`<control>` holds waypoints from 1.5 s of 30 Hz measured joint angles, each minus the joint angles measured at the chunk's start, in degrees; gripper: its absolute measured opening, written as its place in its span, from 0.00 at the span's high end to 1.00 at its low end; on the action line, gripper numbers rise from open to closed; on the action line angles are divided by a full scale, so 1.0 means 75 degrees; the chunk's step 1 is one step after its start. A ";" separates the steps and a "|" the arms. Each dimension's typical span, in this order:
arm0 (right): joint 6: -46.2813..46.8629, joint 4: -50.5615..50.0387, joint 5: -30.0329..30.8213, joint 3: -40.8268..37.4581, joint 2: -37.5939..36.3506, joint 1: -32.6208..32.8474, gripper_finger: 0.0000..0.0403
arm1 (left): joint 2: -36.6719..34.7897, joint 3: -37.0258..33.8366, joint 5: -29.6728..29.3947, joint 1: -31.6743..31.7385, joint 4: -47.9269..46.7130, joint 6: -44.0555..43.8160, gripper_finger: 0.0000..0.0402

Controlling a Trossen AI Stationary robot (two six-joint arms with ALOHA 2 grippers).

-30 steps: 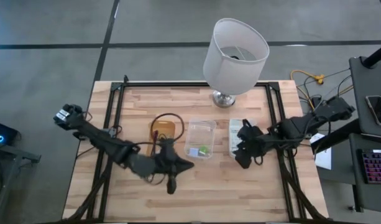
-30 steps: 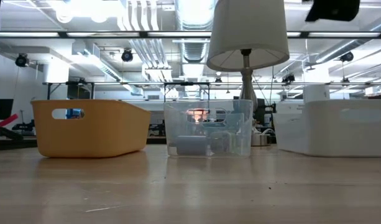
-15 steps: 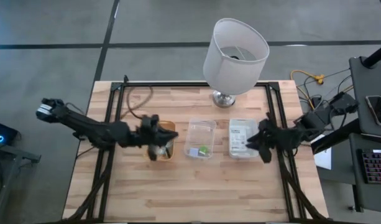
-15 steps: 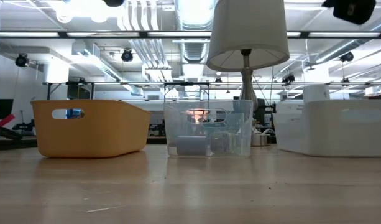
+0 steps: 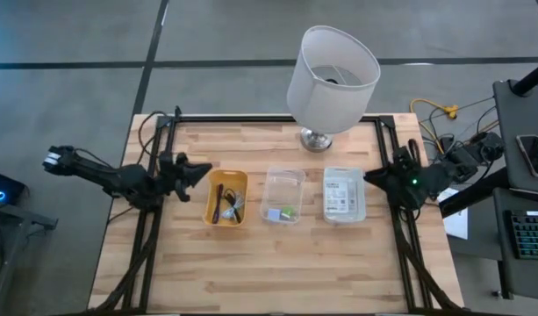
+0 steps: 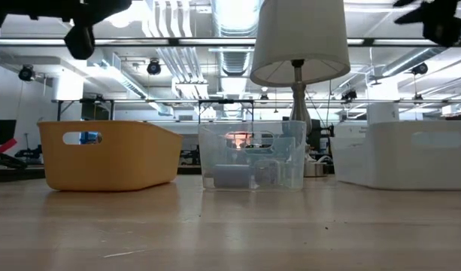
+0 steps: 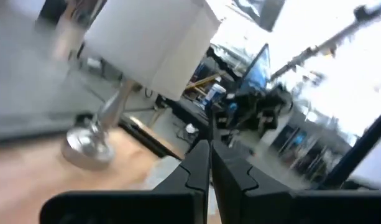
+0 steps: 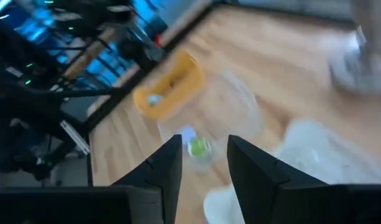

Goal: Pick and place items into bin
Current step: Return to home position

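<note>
Both arms sit at the table's sides; the items lie in three bins.

On the wooden table (image 5: 277, 263), before the big white lamp (image 5: 333, 66), three bins stand in a row. The left gripper (image 5: 198, 168) hovers just left of the yellow bin (image 5: 208, 202), its fingers (image 7: 196, 168) pressed together on nothing. The right gripper (image 5: 370, 178) hangs just right of the white bin (image 5: 344, 219), its fingers (image 8: 168, 171) spread apart and empty. The white packets (image 5: 343, 191) lie flat in the white bin. Dark cords and a pale cable (image 5: 226, 203) are tangled in the yellow bin. The clear bin (image 5: 283, 178) stands between them and holds a tiny green cube (image 5: 287, 211).
</note>
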 joint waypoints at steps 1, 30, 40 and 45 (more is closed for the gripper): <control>-0.0483 0.0247 0.0108 0.0000 -0.0047 0.0000 0.71 | -0.0108 -0.0063 0.0149 0.0037 -0.0068 0.0477 1.00; -0.5818 0.7377 -0.0748 -0.4706 -0.3091 -0.0436 0.73 | -0.1317 -0.0383 0.5476 0.4409 -0.2054 0.2390 1.00; -0.5768 0.7517 -0.0661 -0.5608 -0.3724 -0.0862 0.74 | -0.2858 -0.2103 0.4329 0.4389 -0.1604 0.1435 1.00; -0.5423 0.7725 -0.0298 -0.6040 -0.3736 -0.0992 0.74 | -0.3494 -0.2290 0.3986 0.4394 -0.1952 0.2035 1.00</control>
